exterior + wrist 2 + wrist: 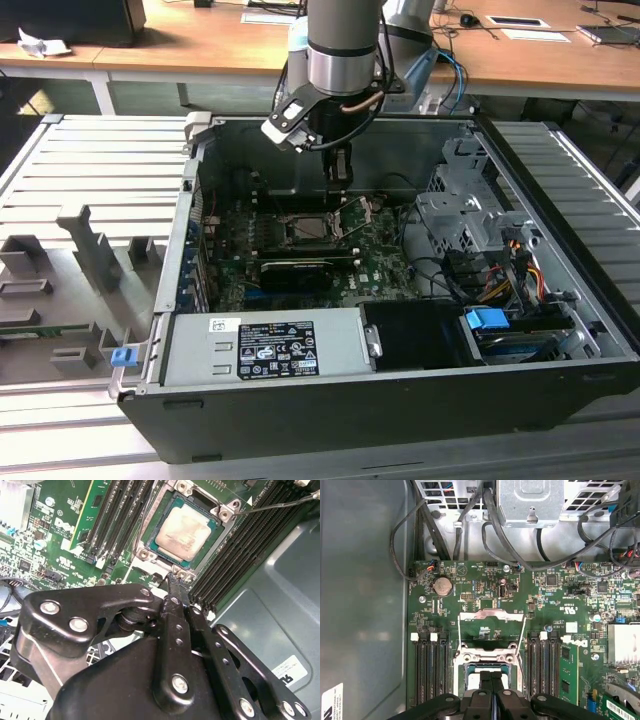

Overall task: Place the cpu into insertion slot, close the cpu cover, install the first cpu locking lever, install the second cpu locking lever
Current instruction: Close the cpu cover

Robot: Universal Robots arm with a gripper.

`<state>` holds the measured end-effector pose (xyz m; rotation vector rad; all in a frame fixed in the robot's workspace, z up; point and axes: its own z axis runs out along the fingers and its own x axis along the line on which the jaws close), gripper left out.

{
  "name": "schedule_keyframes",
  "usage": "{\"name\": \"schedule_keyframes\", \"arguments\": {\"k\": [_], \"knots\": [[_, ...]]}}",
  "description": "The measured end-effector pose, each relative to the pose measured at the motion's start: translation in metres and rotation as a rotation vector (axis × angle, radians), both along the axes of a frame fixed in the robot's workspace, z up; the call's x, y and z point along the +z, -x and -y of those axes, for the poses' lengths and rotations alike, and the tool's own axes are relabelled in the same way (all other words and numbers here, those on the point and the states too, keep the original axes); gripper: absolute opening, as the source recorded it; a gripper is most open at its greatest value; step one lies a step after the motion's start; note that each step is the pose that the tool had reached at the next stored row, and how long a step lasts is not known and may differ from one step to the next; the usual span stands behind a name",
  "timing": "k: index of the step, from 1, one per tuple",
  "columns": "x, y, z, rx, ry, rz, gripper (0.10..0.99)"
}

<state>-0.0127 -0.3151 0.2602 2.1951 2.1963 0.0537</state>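
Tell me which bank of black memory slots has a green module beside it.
The bank beside the green module, far from the grey case wall; the other bank borders that wall.

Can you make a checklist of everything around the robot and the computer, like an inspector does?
Surface: open computer case on a slatted metal table.
Job's things: cpu lies in the insertion slot; cpu cover stands raised, not closed.
Clutter: grey fixture blocks on the table beside the case.
End effector: shut, empty, tips in the air above the slot.
Cables: black cables run along the board's edge; coloured wires by the drive cage.
Surroundings: wooden desks behind.
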Motion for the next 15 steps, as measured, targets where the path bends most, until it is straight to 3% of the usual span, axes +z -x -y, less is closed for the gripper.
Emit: {"name": "schedule_keyframes", "arguments": {"k": [15], "knots": [[0.0,-0.0063,0.0,0.0,0.0,-0.0002,0.106]]}}
